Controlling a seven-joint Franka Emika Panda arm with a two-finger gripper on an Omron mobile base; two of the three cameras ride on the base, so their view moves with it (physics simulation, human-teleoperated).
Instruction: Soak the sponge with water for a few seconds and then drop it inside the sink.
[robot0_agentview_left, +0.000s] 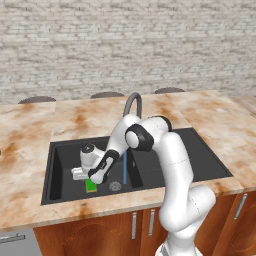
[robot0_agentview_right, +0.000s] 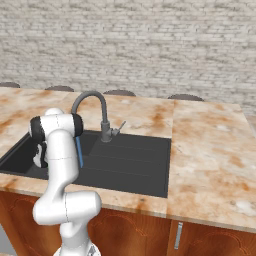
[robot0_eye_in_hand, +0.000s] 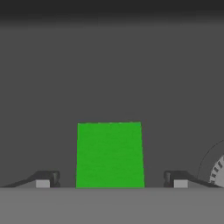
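The flat bright green sponge (robot0_eye_in_hand: 110, 155) is seen lying in the matte black sink (robot0_agentview_left: 60, 167), at lower centre of the hand view between the fingers (robot0_eye_in_hand: 47, 178), which are spread wide apart and clear of it. A round metal drain (robot0_agentview_left: 115, 186) is set just right of it. A thin blue water (robot0_agentview_left: 124, 169) stream is dropped from the curved grey faucet (robot0_agentview_right: 90, 107), and the marbled tan surface (robot0_agentview_right: 210, 150) is backed by a pale brick wall (robot0_agentview_left: 125, 45).

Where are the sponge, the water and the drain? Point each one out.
sponge (robot0_eye_in_hand: 109, 154): hand view, middle of its green top face.
water (robot0_agentview_left: 124, 167): left base view, midway down the blue stream.
drain (robot0_agentview_left: 115, 186): left base view, centre of the round metal grate on the basin floor.
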